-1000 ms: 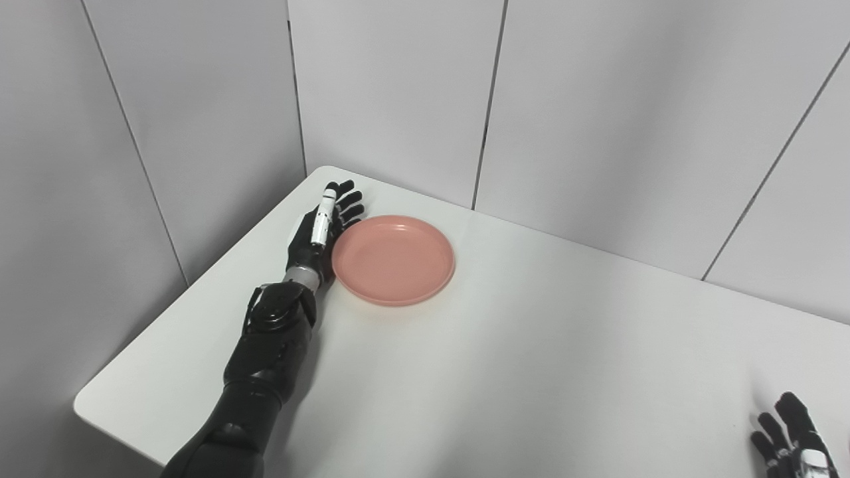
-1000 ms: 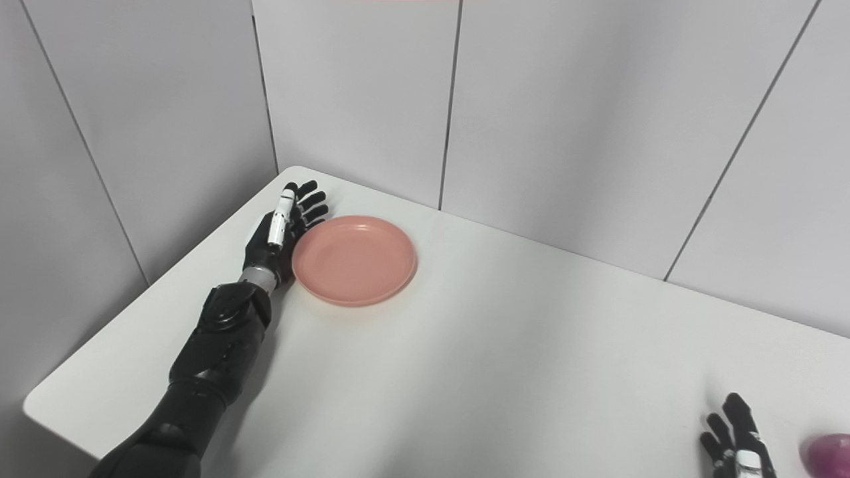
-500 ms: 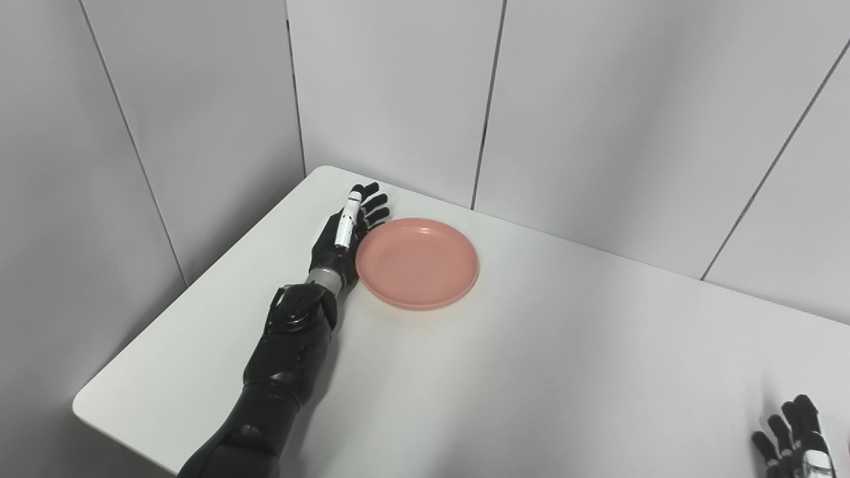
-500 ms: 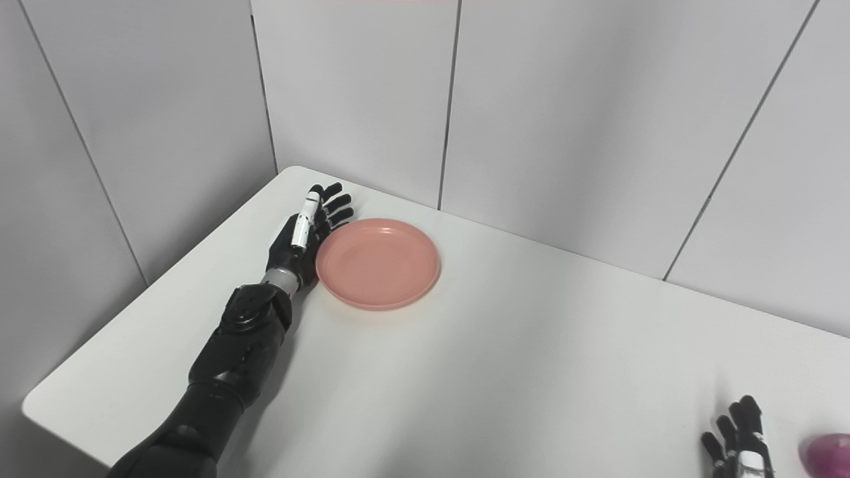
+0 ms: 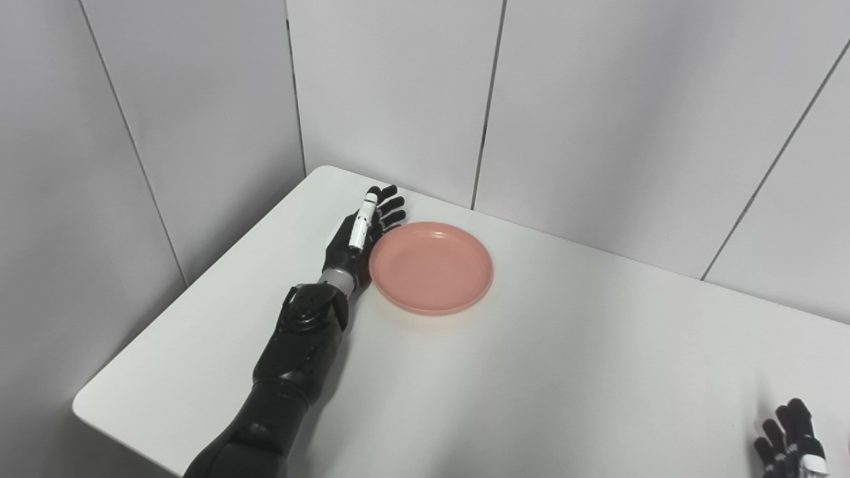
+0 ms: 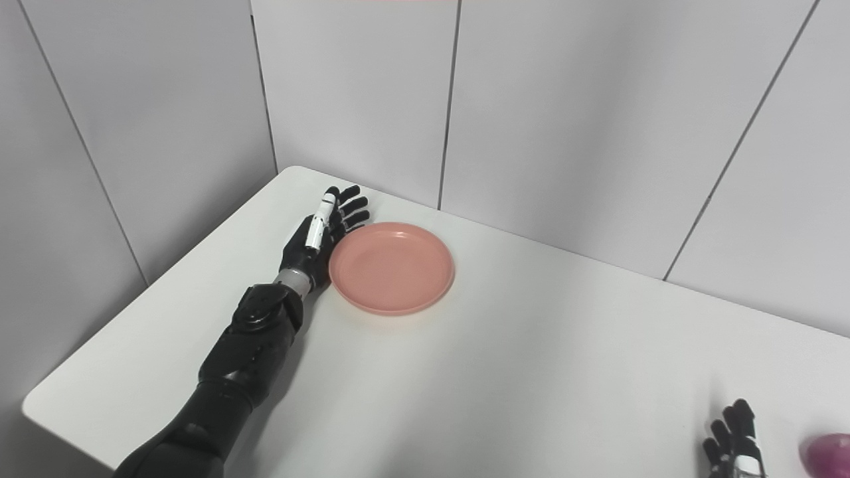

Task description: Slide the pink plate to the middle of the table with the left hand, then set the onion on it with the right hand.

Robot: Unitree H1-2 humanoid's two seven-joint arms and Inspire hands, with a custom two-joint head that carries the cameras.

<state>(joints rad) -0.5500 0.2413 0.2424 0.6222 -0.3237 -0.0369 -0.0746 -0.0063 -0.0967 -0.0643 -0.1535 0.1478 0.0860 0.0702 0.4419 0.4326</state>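
Your left robot hand (image 5: 358, 232) stands on its side, fingers spread, its palm against the plate's (image 5: 431, 267) left rim and gripping nothing. The plate sits far left on the surface (image 5: 531, 372); it looks light, stiff and slick, so push low on the rim. Your right robot hand (image 6: 734, 441) waits open beside the onion (image 6: 827, 453), which looks firm and rollable.

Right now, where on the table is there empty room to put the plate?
The widest bare stretch of the white table runs from the pink plate to the right hand at the near right. It is tight at the far left, where the left hand lies against the plate's rim. The purple onion sits at the right edge.
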